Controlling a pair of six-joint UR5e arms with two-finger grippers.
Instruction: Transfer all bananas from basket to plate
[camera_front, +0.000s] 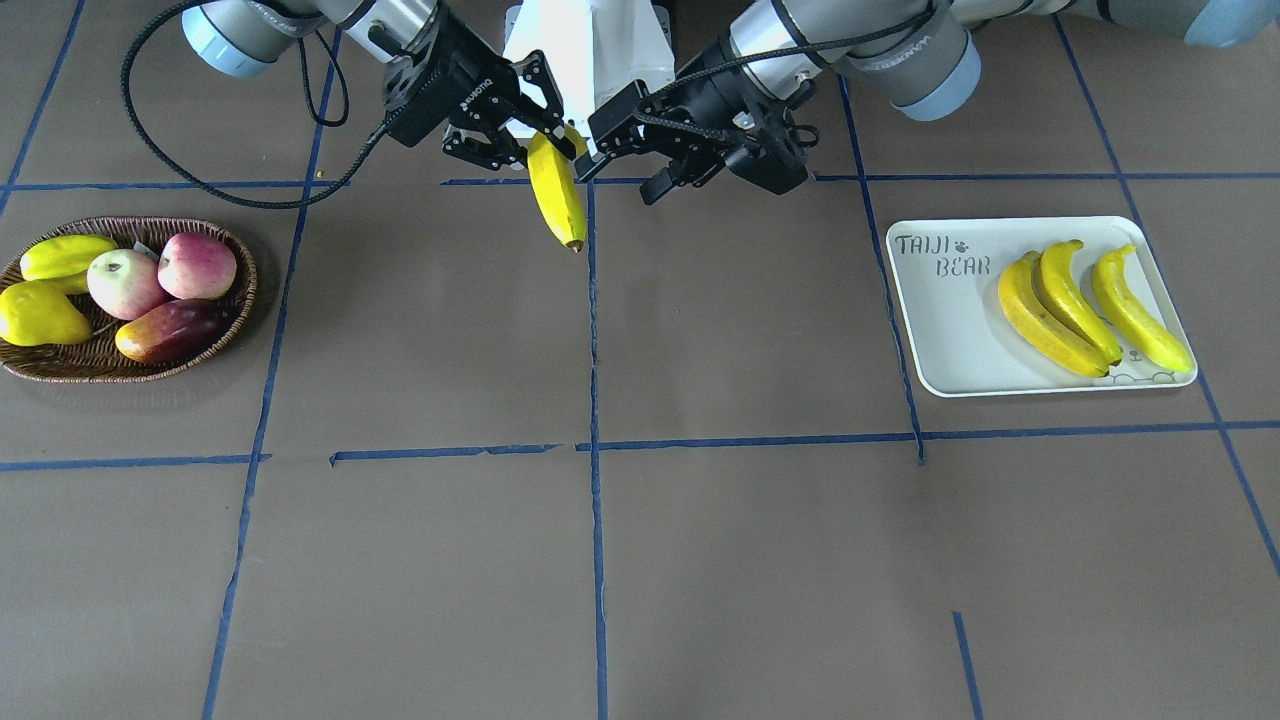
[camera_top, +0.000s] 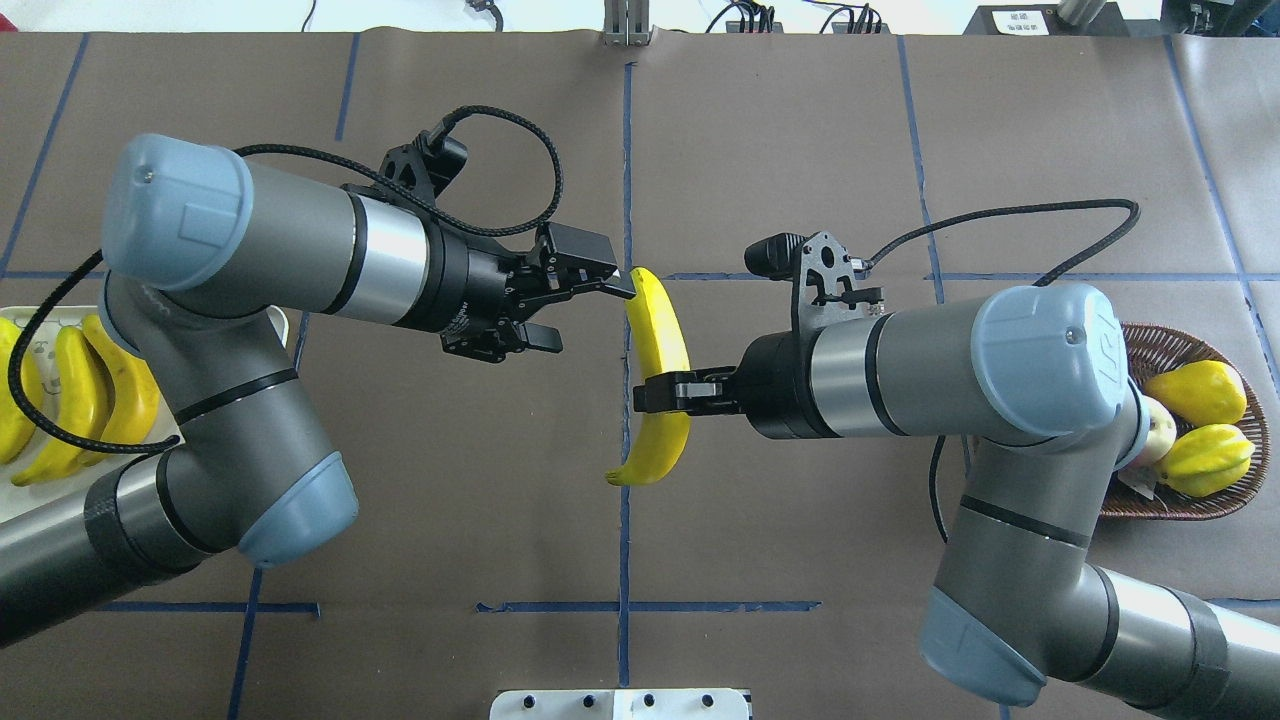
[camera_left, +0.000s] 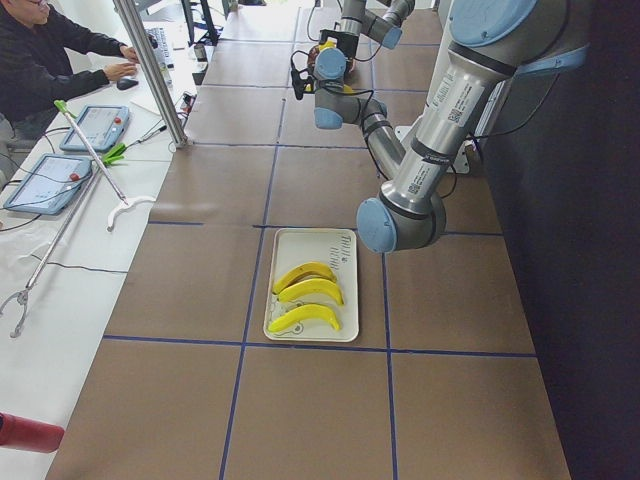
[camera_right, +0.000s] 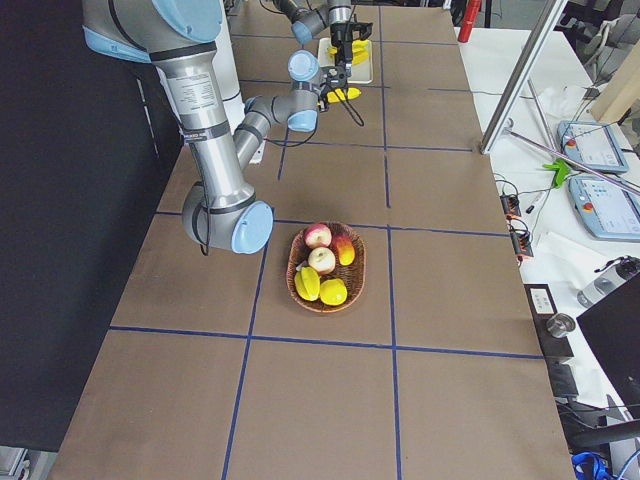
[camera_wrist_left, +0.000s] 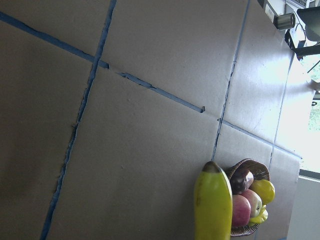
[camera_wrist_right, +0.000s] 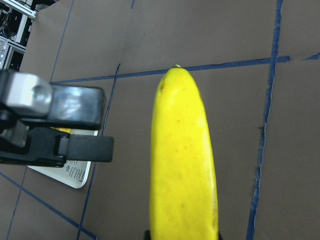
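My right gripper is shut on a long yellow banana and holds it in the air over the table's middle, one dark tip hanging down. My left gripper is open, and its upper fingertip is right at the banana's other end. The banana fills the right wrist view and shows at the bottom of the left wrist view. Three bananas lie side by side on the cream "TAIJI BEAR" plate. The wicker basket shows no long banana.
The basket holds two pink apples, a red-yellow mango and plump yellow pear-shaped fruits. Blue tape lines cross the brown table. An operator sits at a side desk with tablets.
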